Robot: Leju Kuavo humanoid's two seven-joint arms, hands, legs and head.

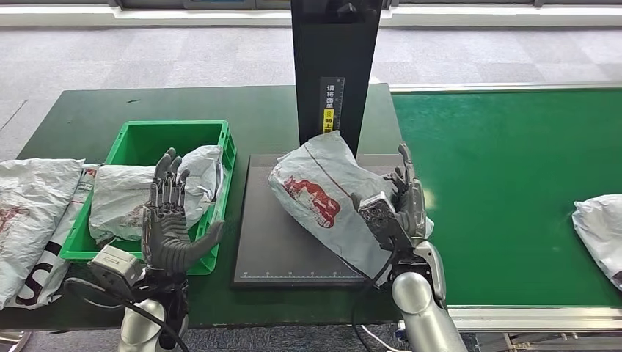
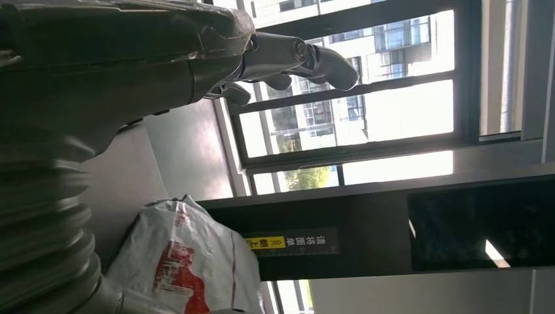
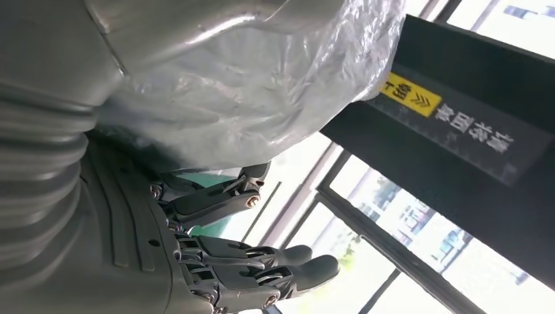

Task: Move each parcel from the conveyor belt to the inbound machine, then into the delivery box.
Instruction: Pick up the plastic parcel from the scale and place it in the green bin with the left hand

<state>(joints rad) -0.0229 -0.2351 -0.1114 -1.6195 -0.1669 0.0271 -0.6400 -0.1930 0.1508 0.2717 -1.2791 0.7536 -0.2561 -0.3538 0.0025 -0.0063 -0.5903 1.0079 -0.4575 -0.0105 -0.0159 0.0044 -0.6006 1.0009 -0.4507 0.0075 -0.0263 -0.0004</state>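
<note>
A grey parcel [image 1: 323, 191] with red print lies tilted on the black plate [image 1: 271, 242] of the inbound machine, its top against the black post [image 1: 334, 66]. My open right hand [image 1: 405, 199] rests against the parcel's right side. In the right wrist view the parcel [image 3: 262, 85] sits between the thumb and the fingers [image 3: 262, 261]. My left hand [image 1: 172, 213] stands upright with fingers spread and nothing in it, in front of the green delivery box [image 1: 172, 126]. Another grey parcel [image 1: 125, 194] lies in that box. The left wrist view shows the red-printed parcel [image 2: 190, 261] beside the post [image 2: 393, 229].
The green conveyor belt [image 1: 506, 183] runs on the right, with one more parcel [image 1: 601, 227] at its right edge. Two or more grey parcels [image 1: 33, 213] lie on the dark green table left of the box. Grey carpet lies beyond the table.
</note>
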